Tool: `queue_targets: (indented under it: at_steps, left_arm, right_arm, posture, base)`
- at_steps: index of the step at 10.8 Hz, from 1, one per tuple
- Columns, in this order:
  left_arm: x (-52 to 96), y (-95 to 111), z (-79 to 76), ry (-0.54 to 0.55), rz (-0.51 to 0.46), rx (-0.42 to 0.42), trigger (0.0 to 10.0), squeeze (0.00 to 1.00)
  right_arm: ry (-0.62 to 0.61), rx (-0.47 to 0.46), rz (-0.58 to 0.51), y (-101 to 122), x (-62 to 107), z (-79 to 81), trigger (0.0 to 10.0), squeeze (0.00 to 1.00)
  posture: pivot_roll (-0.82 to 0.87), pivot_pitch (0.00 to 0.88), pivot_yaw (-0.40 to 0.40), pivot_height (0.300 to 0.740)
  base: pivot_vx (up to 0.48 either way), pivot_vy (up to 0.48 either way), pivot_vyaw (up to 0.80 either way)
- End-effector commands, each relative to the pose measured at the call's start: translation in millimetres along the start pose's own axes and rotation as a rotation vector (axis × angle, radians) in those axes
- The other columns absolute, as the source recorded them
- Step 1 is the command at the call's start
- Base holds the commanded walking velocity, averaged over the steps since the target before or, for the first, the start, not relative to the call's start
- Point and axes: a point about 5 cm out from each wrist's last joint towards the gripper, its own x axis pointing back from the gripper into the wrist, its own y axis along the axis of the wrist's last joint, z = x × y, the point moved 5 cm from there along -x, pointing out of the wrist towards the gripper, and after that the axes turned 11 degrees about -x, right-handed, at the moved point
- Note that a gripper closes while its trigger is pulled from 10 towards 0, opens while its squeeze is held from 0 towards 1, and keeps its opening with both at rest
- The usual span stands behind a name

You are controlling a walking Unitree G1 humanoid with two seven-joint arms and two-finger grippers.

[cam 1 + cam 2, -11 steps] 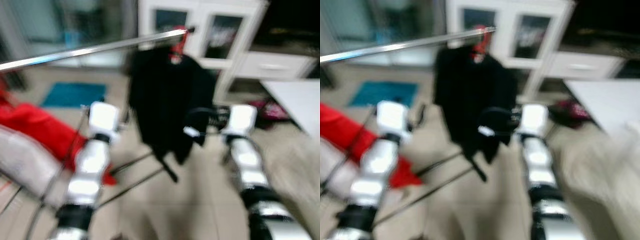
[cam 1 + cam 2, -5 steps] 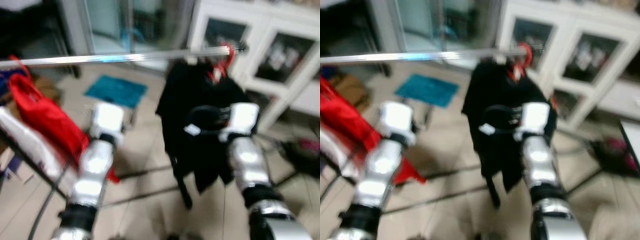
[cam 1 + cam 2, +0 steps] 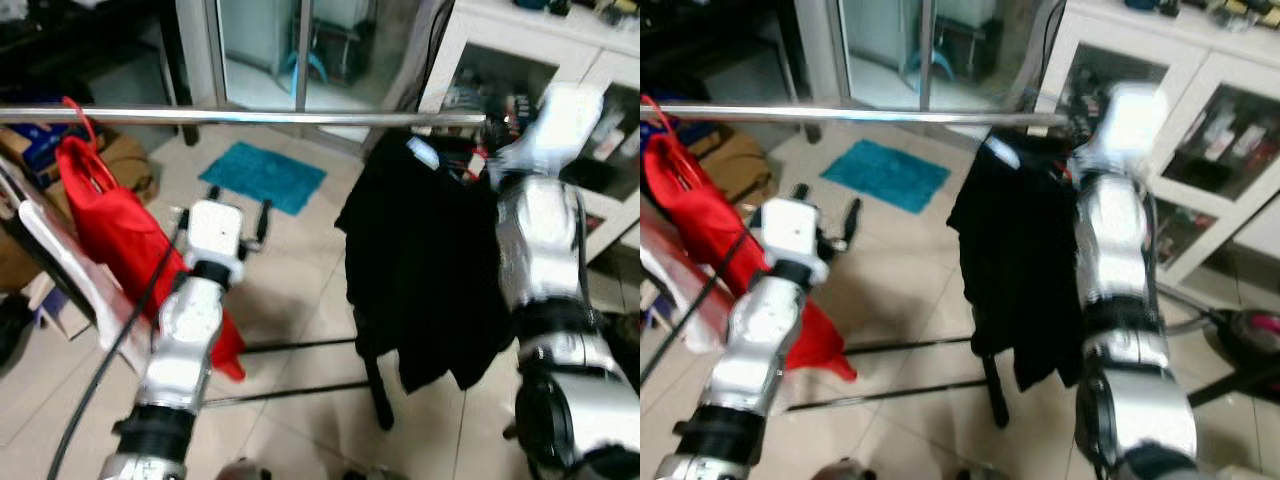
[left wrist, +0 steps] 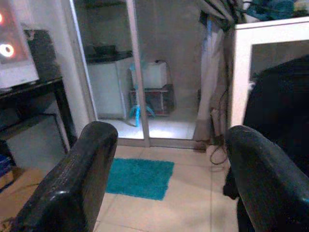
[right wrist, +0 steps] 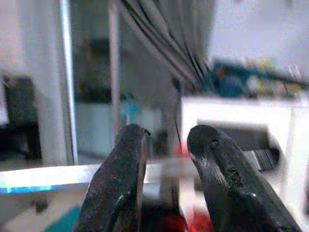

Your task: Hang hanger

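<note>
A silver rail [image 3: 250, 117] runs across in front of me. At its right end hangs a black garment [image 3: 420, 270] on a red hanger [image 5: 193, 223]. My right arm is raised, and my right gripper [image 3: 445, 160] sits at the garment's top, just under the rail's end. In the right wrist view its fingers [image 5: 120, 183] stand close together with the red hanger beyond them, seen through the gap, and the rail [image 5: 58, 176] crosses behind. My left gripper [image 3: 237, 200] is held out low over the floor, open, with nothing in it.
A red garment [image 3: 110, 230] and a white one [image 3: 70, 280] hang at the rail's left. The rack's black base bars [image 3: 300, 347] lie on the tiled floor. A teal mat [image 3: 262, 175] lies before a glass door. A white glass-front cabinet [image 3: 600, 80] stands at the right.
The camera has swung, so the whole scene shifted. My right arm rose from in front of the black garment up to the hanger at the rail's end. The left arm keeps its pose.
</note>
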Motion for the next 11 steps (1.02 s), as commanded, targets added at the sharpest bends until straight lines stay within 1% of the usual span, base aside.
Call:
queue_targets:
  at_steps: [1, 2, 3, 4, 5, 6, 7, 8, 9, 10, 11]
  left_arm:
    - [-0.9, 3.9, -2.6, -0.01, -0.016, -0.002, 10.0, 0.0]
    - [-0.8, 3.8, -2.6, -0.01, -0.017, -0.004, 10.0, 0.0]
    - [-0.5, 4.8, -3.4, -0.014, -0.022, -0.006, 10.0, 0.0]
    - [-0.3, 6.4, -5.3, -0.023, -0.029, -0.006, 10.0, 0.0]
    - [0.5, 6.4, -11.4, -0.055, -0.031, 0.009, 10.0, 0.0]
    - [2.6, 3.5, -16.1, -0.069, -0.021, 0.015, 10.0, 0.0]
    - [3.0, 4.5, -14.3, -0.057, -0.028, 0.034, 10.0, 0.0]
    - [2.9, 4.9, -13.2, -0.053, -0.03, 0.033, 10.0, 0.0]
    - [3.6, 4.2, -14.4, -0.057, -0.03, 0.038, 10.0, 0.0]
    - [5.5, 3.3, -16.3, -0.063, -0.029, 0.045, 10.0, 0.0]
    - [6.0, 2.8, -16.6, -0.064, -0.029, 0.047, 10.0, 0.0]
  right_arm:
    - [-0.043, -0.016, 0.024, -3.8, 0.2, -6.4, 10.0, 0.0]
    - [-0.046, 0.01, 0.034, -6.7, 0.5, -6.7, 10.0, 0.0]
    - [-0.05, 0.026, 0.03, -6.8, 0.4, -9.3, 10.0, 0.25]
    - [-0.027, 0.008, 0.033, -7.9, 0.9, -8.3, 10.0, 1.0]
    - [-0.011, 0.024, 0.078, -15.8, 2.2, -8.1, 10.0, 1.0]
    - [0.015, 0.023, 0.131, -25.0, 3.3, -6.2, 10.0, 1.0]
    - [0.051, 0.033, 0.156, -28.5, 3.4, -1.7, 10.0, 1.0]
    - [0.102, 0.008, 0.174, -28.3, 1.7, 5.0, 10.0, 0.0]
    - [0.134, -0.004, 0.188, -27.4, 0.1, 7.2, 10.0, 0.0]
    - [0.132, -0.049, 0.197, -25.7, -0.9, 4.9, 10.0, 0.0]
    - [0.137, -0.062, 0.203, -25.3, -0.8, 3.8, 10.0, 0.0]
  posture:
    - [0.04, 0.064, -0.07, 0.74]
    - [0.04, 0.064, -0.07, 0.74]
    - [0.05, 0.068, -0.072, 0.74]
    - [0.05, 0.067, -0.072, 0.74]
    - [0.05, 0.065, -0.073, 0.74]
    - [0.05, 0.065, -0.073, 0.74]
    - [0.05, 0.06, -0.077, 0.74]
    - [0.05, 0.06, -0.077, 0.74]
    - [0.06, 0.055, -0.085, 0.74]
    - [0.06, 0.056, -0.088, 0.74]
    - [0.05, 0.059, -0.091, 0.74]
  base:
    - [0.382, -0.289, 0.0]
    - [0.382, -0.289, 0.0]
    - [0.382, -0.289, 0.0]
    - [0.382, -0.285, 0.0]
    - [0.39, -0.274, 0.0]
    - [0.3, 0.0, 0.0]
    - [0.0, 0.0, 0.0]
    - [0.0, 0.0, 0.0]
    - [0.0, 0.0, 0.0]
    - [0.0, 0.0, 0.0]
    - [0.0, 0.0, 0.0]
